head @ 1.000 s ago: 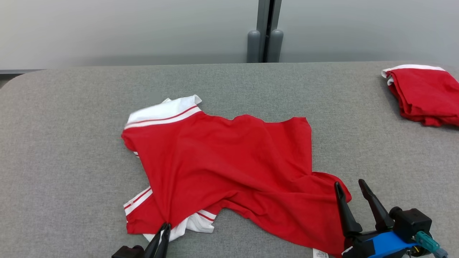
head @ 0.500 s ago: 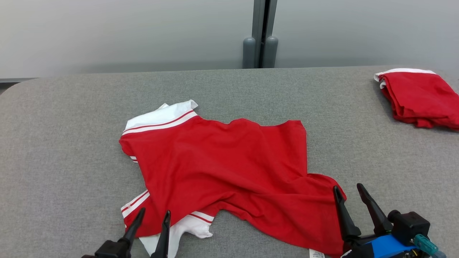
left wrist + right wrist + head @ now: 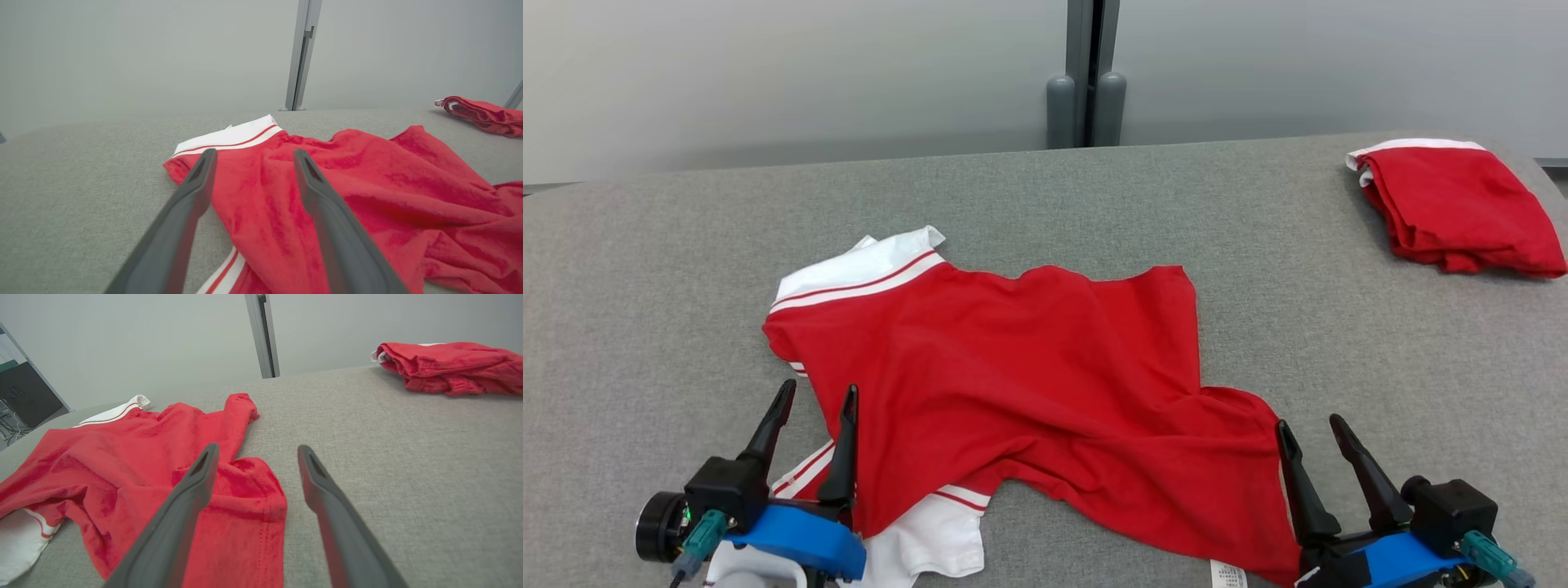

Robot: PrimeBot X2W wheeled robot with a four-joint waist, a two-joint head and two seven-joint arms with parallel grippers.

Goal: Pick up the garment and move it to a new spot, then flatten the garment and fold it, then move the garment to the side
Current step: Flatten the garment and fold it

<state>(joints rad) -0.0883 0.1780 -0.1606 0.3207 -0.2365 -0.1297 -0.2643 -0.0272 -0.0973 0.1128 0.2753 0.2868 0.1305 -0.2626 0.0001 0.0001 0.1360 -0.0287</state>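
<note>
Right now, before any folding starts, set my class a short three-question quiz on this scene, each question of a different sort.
1. True or false: the left jaws are shut on the spread red garment.
2. Where on the grey table does the folded red garment lie? A. far right B. far left C. under the spread garment
3. Fill in: the spread garment's collar is ___ with a red stripe.
Key: 1. False: the left jaws and the right jaws stand open. 2. A. 3. white.
</note>
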